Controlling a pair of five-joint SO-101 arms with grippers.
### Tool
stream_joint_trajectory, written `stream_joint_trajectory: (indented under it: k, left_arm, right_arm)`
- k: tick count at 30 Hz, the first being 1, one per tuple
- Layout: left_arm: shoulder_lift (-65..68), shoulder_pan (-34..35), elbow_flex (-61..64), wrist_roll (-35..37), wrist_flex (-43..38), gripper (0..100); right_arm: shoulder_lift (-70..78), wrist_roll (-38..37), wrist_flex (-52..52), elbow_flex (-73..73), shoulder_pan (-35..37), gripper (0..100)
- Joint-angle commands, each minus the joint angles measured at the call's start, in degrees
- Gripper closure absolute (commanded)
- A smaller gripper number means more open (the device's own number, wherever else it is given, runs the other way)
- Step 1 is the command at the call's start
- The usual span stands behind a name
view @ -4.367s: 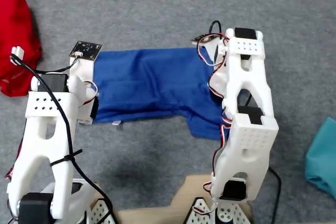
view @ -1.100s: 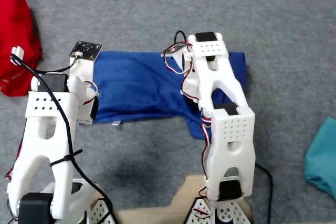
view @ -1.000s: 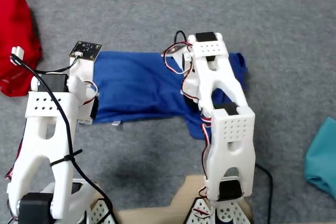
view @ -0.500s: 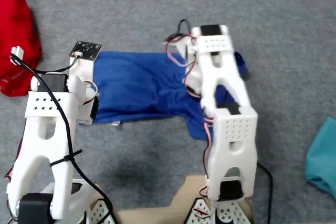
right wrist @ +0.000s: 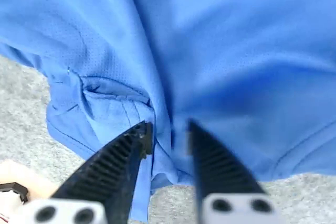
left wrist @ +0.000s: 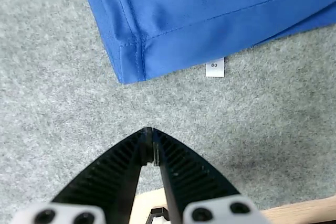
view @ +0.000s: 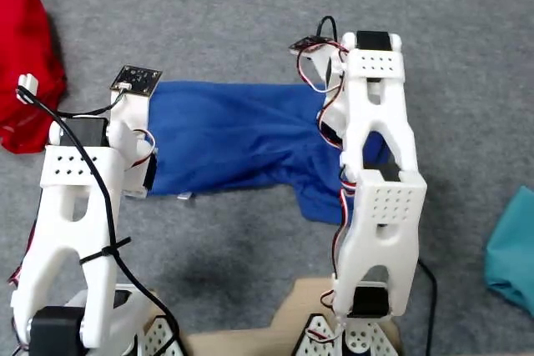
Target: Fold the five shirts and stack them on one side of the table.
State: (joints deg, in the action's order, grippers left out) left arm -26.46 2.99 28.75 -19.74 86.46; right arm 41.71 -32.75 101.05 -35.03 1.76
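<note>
- Centrally, the blue shirt [view: 234, 135] is lying spread on the grey table [view: 250, 6], between the two arms.
- Left gripper [left wrist: 152, 136] is hovering over the table just beside the shirt's hemmed corner, jaws meeting, gripping nothing.
- Right gripper [right wrist: 167, 129] is hanging over the shirt's rumpled part, jaws narrowly parted astride a ridge of cloth.

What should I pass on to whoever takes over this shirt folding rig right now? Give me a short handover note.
Left gripper: jaws shut, empty, over the table just off the blue shirt's hemmed corner.
Right gripper: jaws apart, low over the blue shirt's other end, a ridge of cloth between them.
Blue shirt lies between the arms, one sleeve poking toward the bases. Red shirt bunched at the left edge, teal shirt at the right edge.
Done: no folded stack in sight.
Left: finish folding the blue shirt, then fold the rest and stack them on one side.
</note>
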Motion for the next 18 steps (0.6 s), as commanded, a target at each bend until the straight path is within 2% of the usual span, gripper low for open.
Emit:
stream_joint_trajectory:
  k: [1, 10, 18]
  left_arm:
    - [-1.7, 0.4, -0.3, 0.1, -0.3, 98]
    - [-1.7, 0.5, -0.3, 0.1, -0.4, 98]
    - [-1.7, 0.4, -0.3, 0.0, -0.7, 98]
  right_arm:
    - [-5.8, -0.7, 1.3, 1.5, -0.6, 77.4]
    - [-18.0, 1.2, 0.4, 19.4, 3.0, 77.5]
    - [-18.2, 2.3, -2.9, 23.9, 2.3, 79.8]
